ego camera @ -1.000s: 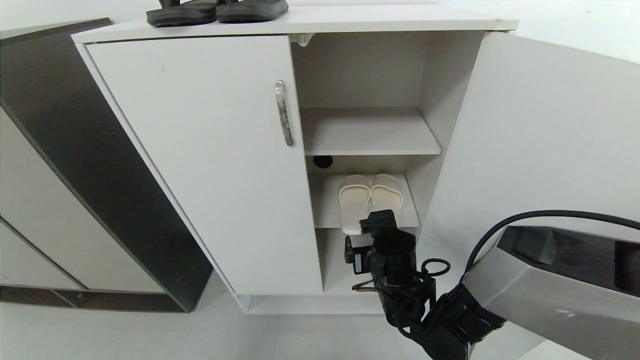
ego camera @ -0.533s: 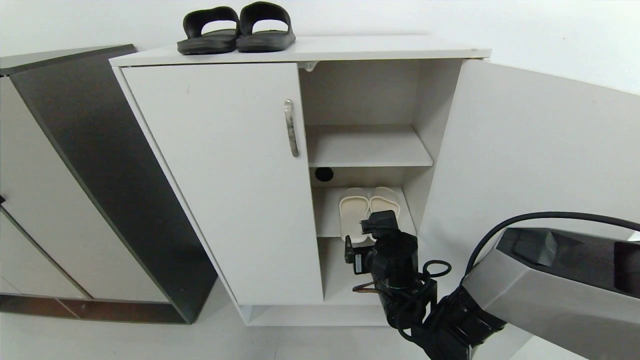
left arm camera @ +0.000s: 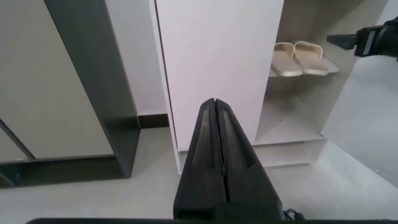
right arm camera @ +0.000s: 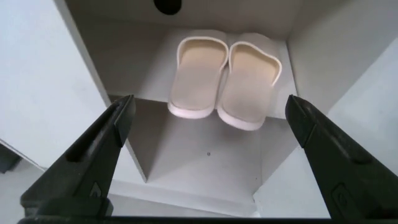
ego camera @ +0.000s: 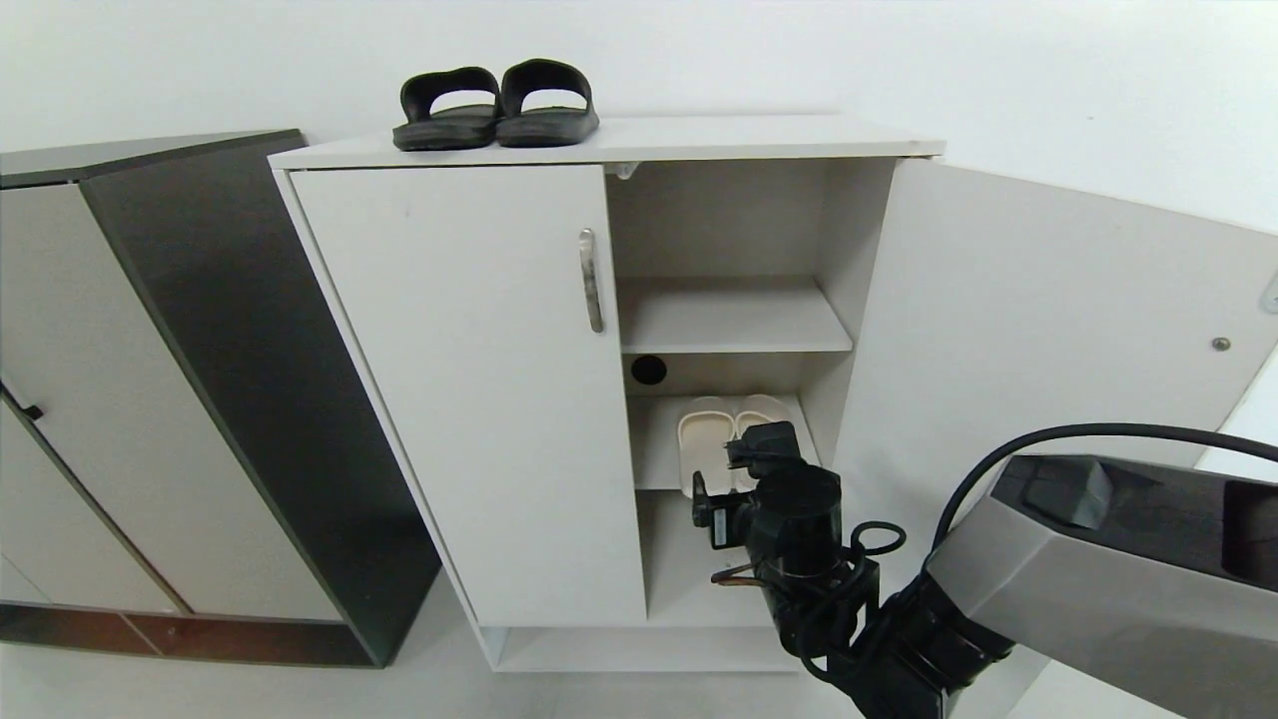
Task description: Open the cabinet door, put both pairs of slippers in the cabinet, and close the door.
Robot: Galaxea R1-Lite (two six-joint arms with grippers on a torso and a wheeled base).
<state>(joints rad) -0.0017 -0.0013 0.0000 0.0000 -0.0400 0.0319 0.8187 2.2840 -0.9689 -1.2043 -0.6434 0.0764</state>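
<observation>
Slippers: black pair [ego camera: 496,105] atop cabinet [ego camera: 749,135], cream pair [right arm camera: 198,74] shelved inside | right gripper [right arm camera: 209,106] fingers wide apart before cream pair; left gripper [left arm camera: 214,109] fingers pressed together | handling: likely light, soft foam, slightly springy; pinch both straps together, or the adjoining inner edges.
</observation>
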